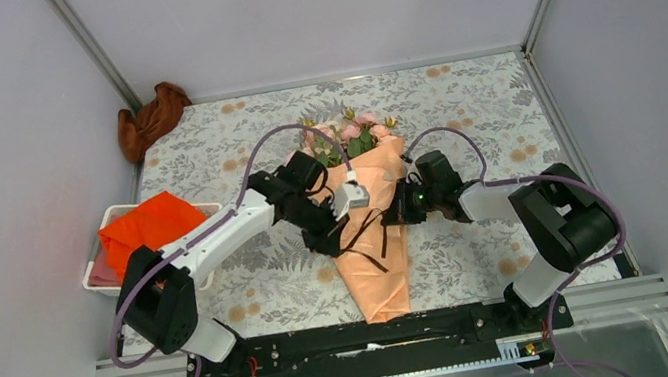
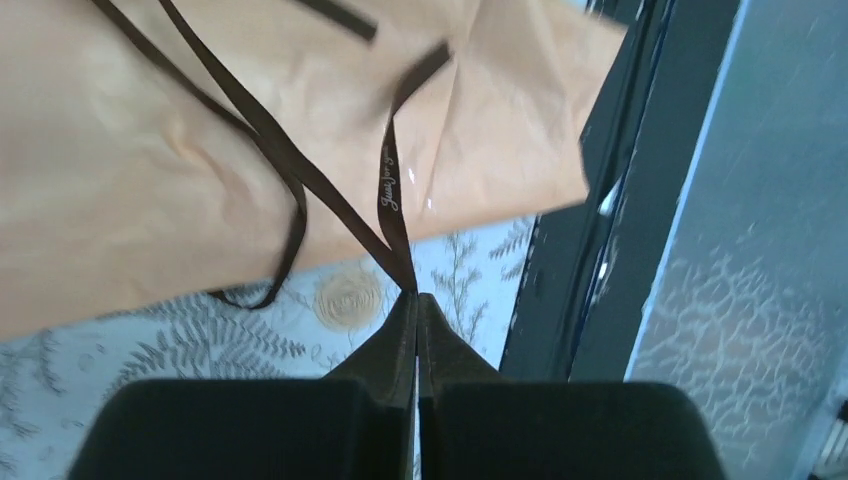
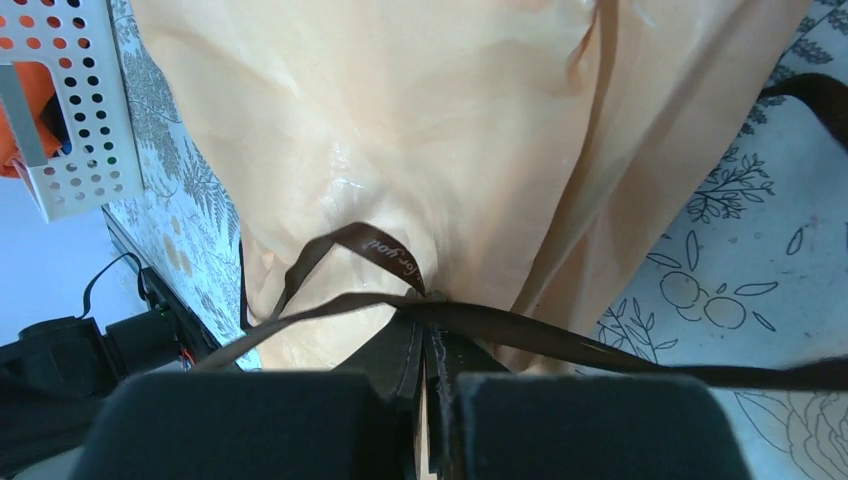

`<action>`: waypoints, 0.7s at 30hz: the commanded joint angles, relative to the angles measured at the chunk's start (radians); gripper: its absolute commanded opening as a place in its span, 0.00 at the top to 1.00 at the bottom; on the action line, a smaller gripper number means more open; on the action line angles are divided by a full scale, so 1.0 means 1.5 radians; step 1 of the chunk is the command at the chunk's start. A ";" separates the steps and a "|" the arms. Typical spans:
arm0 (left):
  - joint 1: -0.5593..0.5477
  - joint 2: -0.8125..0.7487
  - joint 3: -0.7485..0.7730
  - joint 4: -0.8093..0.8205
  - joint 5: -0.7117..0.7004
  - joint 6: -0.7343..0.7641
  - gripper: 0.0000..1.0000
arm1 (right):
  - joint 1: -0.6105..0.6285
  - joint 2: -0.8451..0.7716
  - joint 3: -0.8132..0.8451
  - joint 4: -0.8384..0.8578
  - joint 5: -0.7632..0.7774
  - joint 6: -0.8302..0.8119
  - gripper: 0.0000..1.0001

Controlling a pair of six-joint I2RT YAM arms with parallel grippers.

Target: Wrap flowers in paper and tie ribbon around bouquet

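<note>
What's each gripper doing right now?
Left gripper: shut on the ribbon.
Right gripper: shut on the ribbon as well.

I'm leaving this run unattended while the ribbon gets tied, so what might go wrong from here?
Both the left claw and right claw pinch the ribbon only at their very tips; a pull may slip it free.
The ribbon lies loosely across the thin paper; tightening may crumple or tear it.
The bouquet lies unheld, its point near the table's front edge; uneven pulling may drag it.
</note>
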 commanded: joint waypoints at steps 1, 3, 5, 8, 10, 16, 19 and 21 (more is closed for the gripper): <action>-0.002 -0.014 -0.064 -0.031 -0.060 0.095 1.00 | -0.004 -0.032 0.020 -0.038 0.000 -0.026 1.00; -0.003 -0.014 -0.087 -0.032 -0.089 0.120 1.00 | -0.004 -0.033 0.023 -0.046 0.001 -0.030 1.00; -0.004 -0.010 -0.092 -0.033 -0.112 0.135 0.94 | -0.004 -0.033 0.027 -0.051 -0.001 -0.031 1.00; -0.005 0.006 -0.083 -0.034 -0.120 0.143 0.92 | -0.004 -0.036 0.034 -0.057 -0.004 -0.033 1.00; -0.006 0.015 -0.074 -0.033 -0.116 0.148 0.90 | -0.004 -0.039 0.036 -0.063 -0.005 -0.035 1.00; -0.010 0.034 -0.002 -0.033 -0.142 0.150 0.72 | -0.004 -0.049 0.039 -0.084 -0.008 -0.045 1.00; -0.010 0.029 0.037 -0.014 -0.141 0.141 0.70 | -0.004 -0.060 0.039 -0.092 -0.013 -0.047 1.00; -0.010 0.031 0.044 0.019 -0.139 0.120 0.77 | -0.004 -0.068 0.040 -0.103 -0.018 -0.049 1.00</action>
